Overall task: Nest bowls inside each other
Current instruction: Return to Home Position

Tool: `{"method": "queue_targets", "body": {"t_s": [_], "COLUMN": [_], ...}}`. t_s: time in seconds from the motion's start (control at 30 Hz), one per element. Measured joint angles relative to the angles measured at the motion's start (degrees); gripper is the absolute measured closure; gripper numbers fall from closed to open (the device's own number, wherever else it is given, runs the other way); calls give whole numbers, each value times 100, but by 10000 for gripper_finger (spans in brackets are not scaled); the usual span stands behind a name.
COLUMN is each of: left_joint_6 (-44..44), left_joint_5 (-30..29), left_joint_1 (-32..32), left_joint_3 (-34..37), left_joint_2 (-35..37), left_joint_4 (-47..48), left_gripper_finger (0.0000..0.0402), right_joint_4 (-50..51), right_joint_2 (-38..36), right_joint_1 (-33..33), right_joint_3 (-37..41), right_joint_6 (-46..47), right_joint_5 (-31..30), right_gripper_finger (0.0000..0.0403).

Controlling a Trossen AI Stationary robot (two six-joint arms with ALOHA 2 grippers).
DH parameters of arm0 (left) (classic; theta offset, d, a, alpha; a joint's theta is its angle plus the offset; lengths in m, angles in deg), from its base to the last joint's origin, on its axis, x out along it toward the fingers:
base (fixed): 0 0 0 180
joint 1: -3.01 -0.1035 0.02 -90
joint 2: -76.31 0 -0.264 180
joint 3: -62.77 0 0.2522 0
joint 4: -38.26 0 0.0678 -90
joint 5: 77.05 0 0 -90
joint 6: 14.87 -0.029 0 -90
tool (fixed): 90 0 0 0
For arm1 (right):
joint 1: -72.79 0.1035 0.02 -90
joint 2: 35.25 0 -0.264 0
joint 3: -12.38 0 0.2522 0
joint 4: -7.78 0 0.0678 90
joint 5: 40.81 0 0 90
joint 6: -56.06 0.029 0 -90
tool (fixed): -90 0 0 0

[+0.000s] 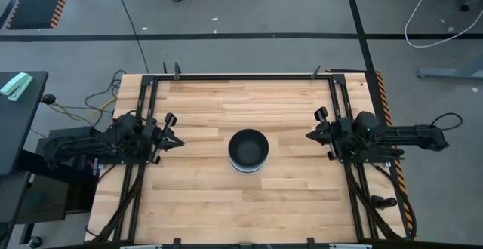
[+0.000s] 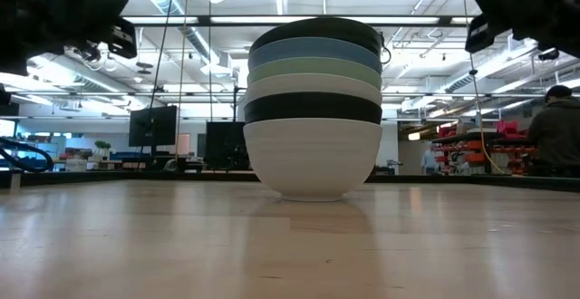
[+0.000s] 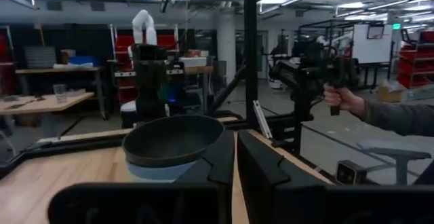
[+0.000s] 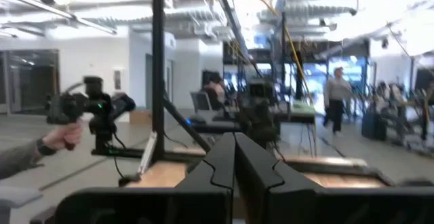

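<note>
The left gripper (image 1: pixel 172 138) is keeping its two fingers (image 3: pixel 217 164) pressed together with nothing between them. It is hanging above the left side of the table (image 1: pixel 204 200) and pointing toward the middle. The right gripper (image 1: pixel 314 135) is mirroring it over the right side, and its fingers (image 4: pixel 259 173) are likewise closed on nothing. Both grippers are sitting well apart from the bowls.

Between the two grippers, a stack of bowls (image 1: pixel 248 151) is standing upright on the middle of the table, touched by neither arm. In the low view six bowls are nesting one inside another: a bottom white bowl (image 2: pixel 313 159) is resting on the wood, and above it are showing the rims of a lower black bowl (image 2: pixel 313 109), a second white bowl (image 2: pixel 313 87), a mint green bowl (image 2: pixel 313 67), a blue bowl (image 2: pixel 313 50) and a top black bowl (image 2: pixel 317 29).

Beyond the table, a person's hand (image 3: pixel 341 99) is holding up a dark handheld device (image 3: pixel 305 75). Another person (image 2: pixel 555 129) is sitting in the room behind.
</note>
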Motion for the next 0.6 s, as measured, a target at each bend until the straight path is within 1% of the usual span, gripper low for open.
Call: {"method": "queue_targets", "body": {"t_s": [0.17,0.3,0.37,0.47,0.6], "left_joint_6": [-12,-87,-87,-86,-57], "left_joint_5": [140,226,352,620,722], "left_joint_1": [0,0,0,-2,-32], "left_joint_3": [2,4,4,7,7], "left_joint_2": [0,7,7,9,9], "left_joint_4": [13,56,17,-289,-501], "left_gripper_finger": [378,373,369,366,368], "right_joint_4": [-129,-190,-200,-198,-177], "right_joint_2": [2,-23,-105,-296,-595], "right_joint_1": [0,0,0,0,0], "right_joint_3": [0,0,0,0,0], "right_joint_6": [-29,-44,-53,-43,44], "right_joint_5": [76,153,234,294,343], "right_gripper_finger": [385,385,385,385,385]}}
